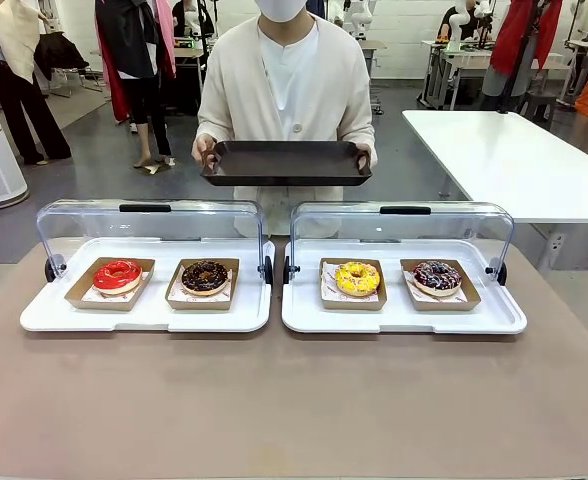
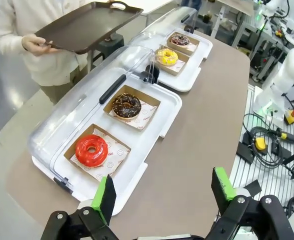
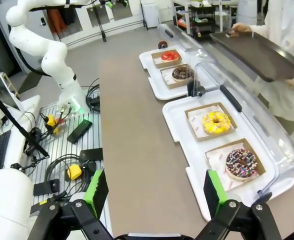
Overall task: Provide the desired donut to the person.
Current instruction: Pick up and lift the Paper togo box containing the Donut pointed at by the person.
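Four donuts lie in brown paper trays on two white serving trays with raised clear lids: a red glazed donut point(image 1: 117, 274) point(image 2: 91, 149) point(image 3: 170, 55) and a chocolate donut point(image 1: 205, 276) point(image 2: 126, 105) point(image 3: 181, 73) on the left tray point(image 1: 144, 318), a yellow donut point(image 1: 358, 278) point(image 2: 167, 56) point(image 3: 216, 122) and a dark sprinkled donut point(image 1: 437, 276) point(image 2: 180, 40) point(image 3: 241, 163) on the right tray point(image 1: 404, 318). The person point(image 1: 286, 90) stands behind them, holding a dark tray point(image 1: 285, 163) point(image 2: 89, 25) point(image 3: 257, 52) in both hands. My left gripper point(image 2: 163, 195) and right gripper point(image 3: 154, 191) hover open, empty, off the table's near side.
The brown tabletop point(image 1: 294, 410) in front of the serving trays is bare. A white table point(image 1: 514, 160) stands at the far right. Cables and small devices lie on the floor rack point(image 3: 62, 150) beside the table, near the other arm's base.
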Robot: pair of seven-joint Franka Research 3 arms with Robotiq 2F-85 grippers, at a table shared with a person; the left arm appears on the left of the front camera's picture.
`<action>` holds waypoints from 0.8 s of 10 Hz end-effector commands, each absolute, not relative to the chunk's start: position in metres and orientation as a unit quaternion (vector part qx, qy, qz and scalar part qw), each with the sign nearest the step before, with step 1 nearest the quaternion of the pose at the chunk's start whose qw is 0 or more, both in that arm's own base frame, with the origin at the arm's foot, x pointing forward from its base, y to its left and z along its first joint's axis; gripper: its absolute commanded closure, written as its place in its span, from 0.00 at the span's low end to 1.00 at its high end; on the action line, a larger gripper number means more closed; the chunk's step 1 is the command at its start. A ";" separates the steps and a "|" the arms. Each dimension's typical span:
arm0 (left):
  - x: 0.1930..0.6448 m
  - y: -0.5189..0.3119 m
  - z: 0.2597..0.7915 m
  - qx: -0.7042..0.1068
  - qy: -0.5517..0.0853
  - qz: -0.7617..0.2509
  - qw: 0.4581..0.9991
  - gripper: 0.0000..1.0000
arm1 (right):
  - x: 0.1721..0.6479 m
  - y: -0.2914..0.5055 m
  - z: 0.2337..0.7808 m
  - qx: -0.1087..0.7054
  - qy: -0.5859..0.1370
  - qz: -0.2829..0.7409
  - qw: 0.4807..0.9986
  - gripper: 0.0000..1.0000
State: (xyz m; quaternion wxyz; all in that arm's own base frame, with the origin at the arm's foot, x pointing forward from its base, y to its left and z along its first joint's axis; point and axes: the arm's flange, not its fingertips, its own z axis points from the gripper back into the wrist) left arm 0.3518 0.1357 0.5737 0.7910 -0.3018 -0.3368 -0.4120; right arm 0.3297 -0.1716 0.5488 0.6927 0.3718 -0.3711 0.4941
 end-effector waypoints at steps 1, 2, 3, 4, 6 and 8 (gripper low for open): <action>0.346 0.136 0.567 -0.295 -0.342 -0.443 0.775 0.00 | 0.329 -0.176 0.547 0.373 -0.371 0.512 0.679 0.00; 0.344 0.138 0.567 -0.292 -0.341 -0.451 0.771 0.00 | 0.326 -0.178 0.547 0.373 -0.371 0.516 0.676 0.00; 0.343 0.139 0.567 -0.291 -0.343 -0.455 0.768 0.00 | 0.323 -0.181 0.549 0.370 -0.370 0.520 0.675 0.00; 0.342 0.139 0.567 -0.290 -0.344 -0.457 0.767 0.00 | 0.321 -0.185 0.550 0.370 -0.370 0.520 0.675 0.00; 0.339 0.135 0.566 -0.280 -0.340 -0.474 0.762 0.00 | 0.318 -0.187 0.550 0.367 -0.370 0.524 0.674 0.00; 0.342 0.138 0.572 -0.288 -0.340 -0.459 0.769 0.00 | 0.317 -0.182 0.551 0.370 -0.379 0.509 0.678 0.00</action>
